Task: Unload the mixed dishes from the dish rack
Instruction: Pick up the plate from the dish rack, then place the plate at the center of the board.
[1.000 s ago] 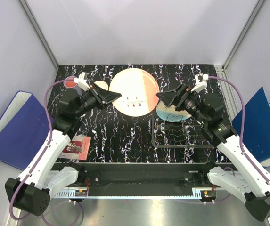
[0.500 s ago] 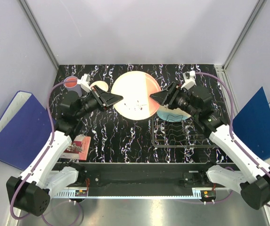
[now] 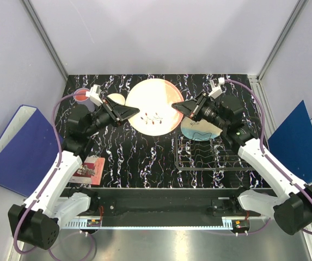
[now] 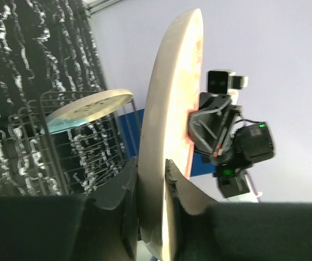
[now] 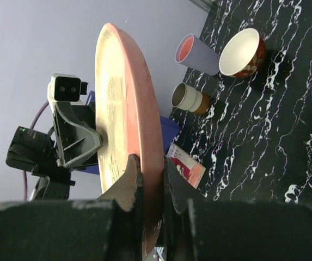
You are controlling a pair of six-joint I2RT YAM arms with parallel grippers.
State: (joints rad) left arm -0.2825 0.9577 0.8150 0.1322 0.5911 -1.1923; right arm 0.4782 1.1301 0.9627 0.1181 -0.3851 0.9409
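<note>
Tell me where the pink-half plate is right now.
Top view: the pink-half plate is mid-table toward the far edge, gripped at its rim by the left gripper and right gripper on either side, just past the far-left corner of the dish rack.

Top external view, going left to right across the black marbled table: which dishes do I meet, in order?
Lilac tumbler with a pink inside → glossy red bowl with a cream inside → large round cream plate with a pink half → large round cream plate with a light blue half.
</note>
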